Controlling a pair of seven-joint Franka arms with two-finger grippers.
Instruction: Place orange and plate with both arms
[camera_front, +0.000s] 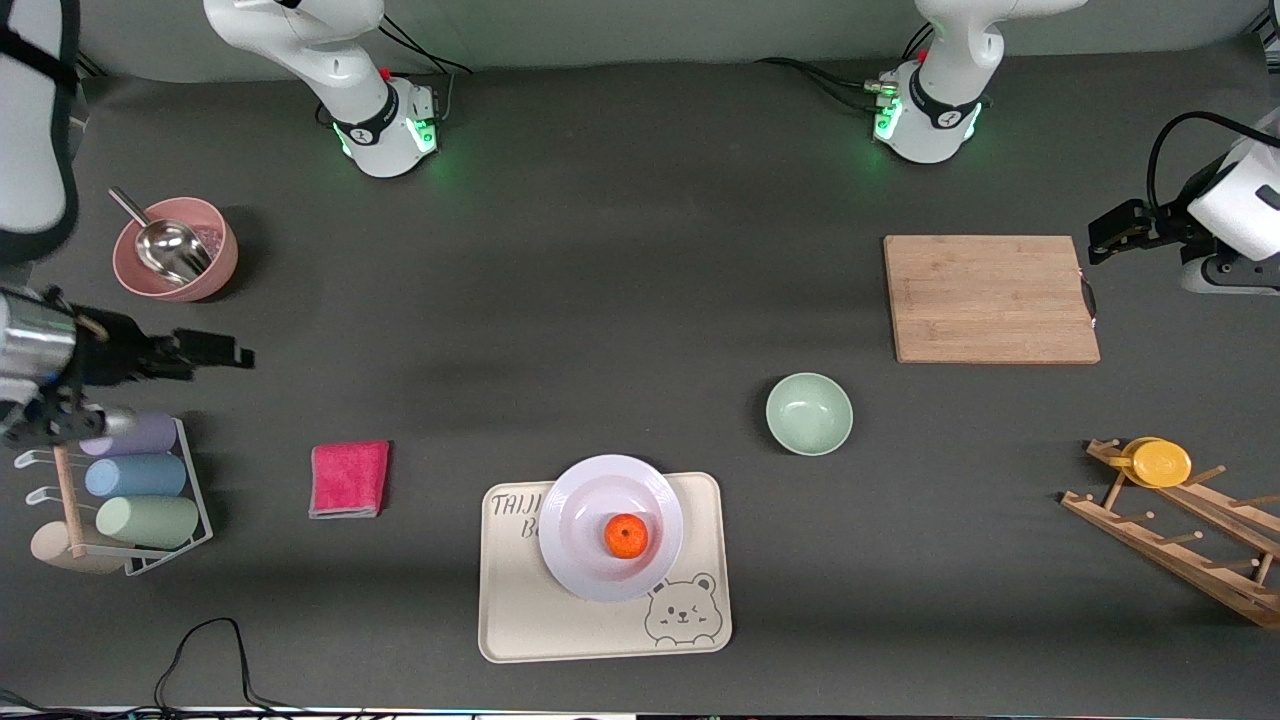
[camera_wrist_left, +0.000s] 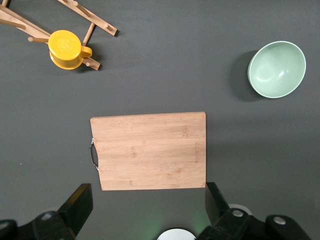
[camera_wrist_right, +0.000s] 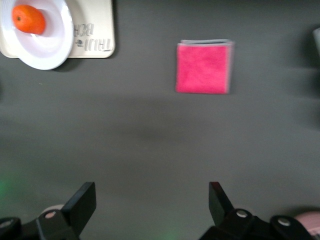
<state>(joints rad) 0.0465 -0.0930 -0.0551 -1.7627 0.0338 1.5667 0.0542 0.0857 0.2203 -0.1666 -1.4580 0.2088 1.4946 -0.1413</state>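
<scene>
Both grippers mine, both empty: right gripper (camera_wrist_right: 150, 202) spread over bare table near pink cloth (camera_wrist_right: 204, 67); left gripper (camera_wrist_left: 145, 205) spread over cutting board (camera_wrist_left: 149, 150). Orange (camera_front: 626, 536) sits in plate (camera_front: 580, 500) on bear tray (camera_front: 520, 620). Placement judged complete; next, hold clear.

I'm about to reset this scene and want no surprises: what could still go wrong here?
The plate overhangs the bear tray's edge toward the robots, so a nudge could tip it. The orange lies loose near the plate's centre and could roll out. Both the left gripper and the right gripper, jaws open, are up over the table's ends, clear of it.
</scene>
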